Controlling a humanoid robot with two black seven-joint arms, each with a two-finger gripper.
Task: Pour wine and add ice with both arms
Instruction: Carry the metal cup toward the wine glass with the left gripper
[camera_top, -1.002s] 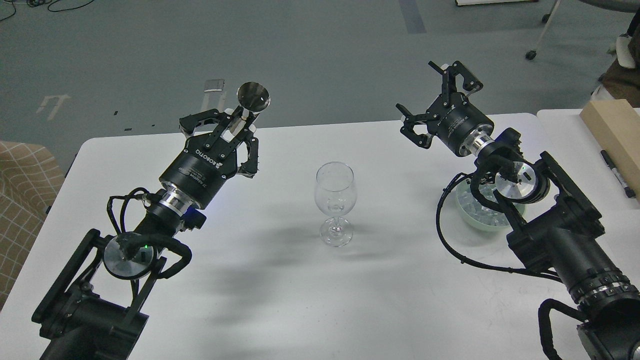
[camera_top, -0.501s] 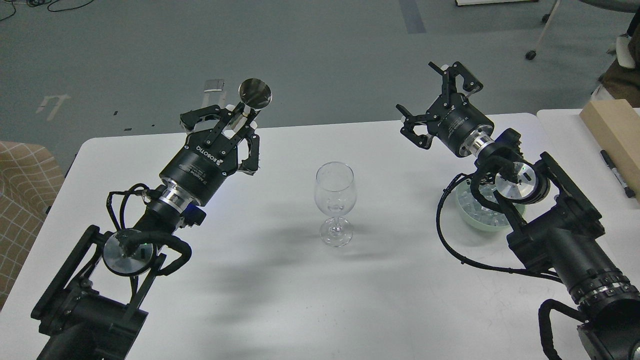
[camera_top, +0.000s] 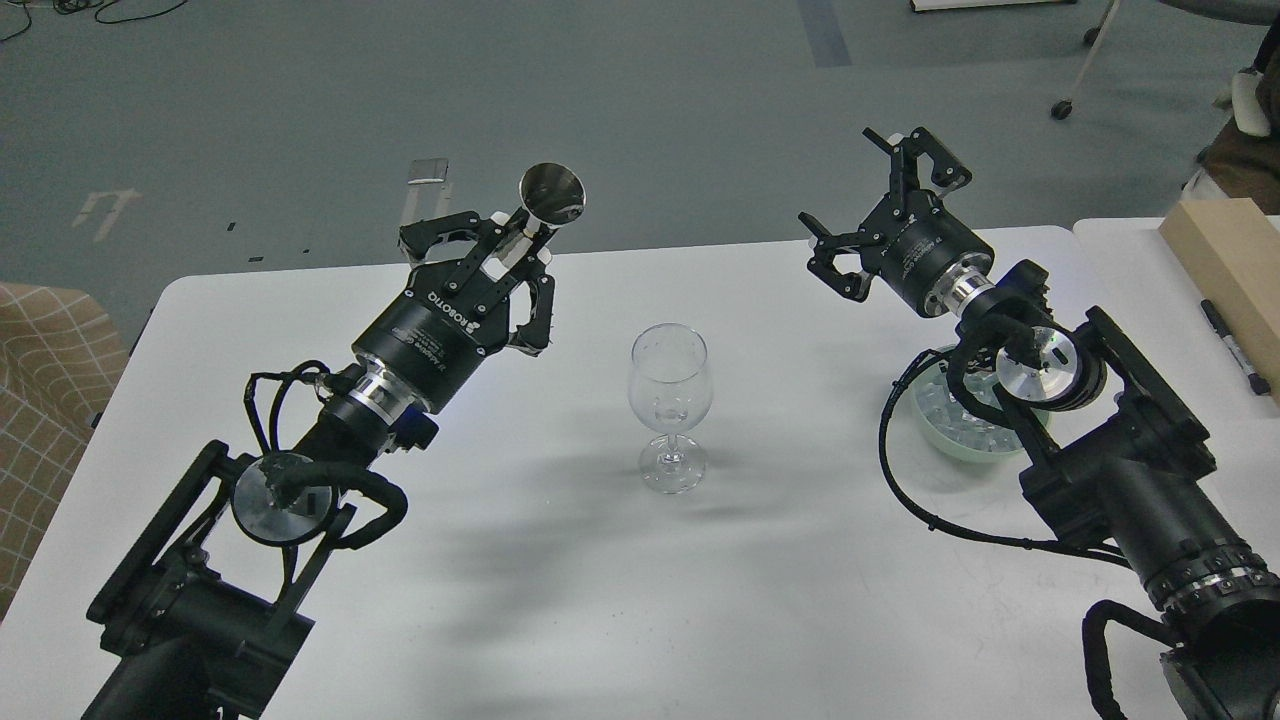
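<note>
Our left gripper (camera_top: 510, 262), clamped on a small metal cup (camera_top: 551, 194), swings right toward the glass (camera_top: 670, 375) for pouring, while the right gripper (camera_top: 880, 225) hangs open (ice (camera_top: 958, 422) waits in its bowl (camera_top: 940, 440) under that arm).

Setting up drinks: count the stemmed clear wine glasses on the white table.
1. The stemmed clear wine glass stands upright mid-table, between both arms; none seems hidden.

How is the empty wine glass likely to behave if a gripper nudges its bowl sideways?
The wine glass would probably tip rather than slide: its wide bowl sits high on a thin stem over a small foot. Being clear, thin-looking glass, it is likely fragile and slippery.
</note>
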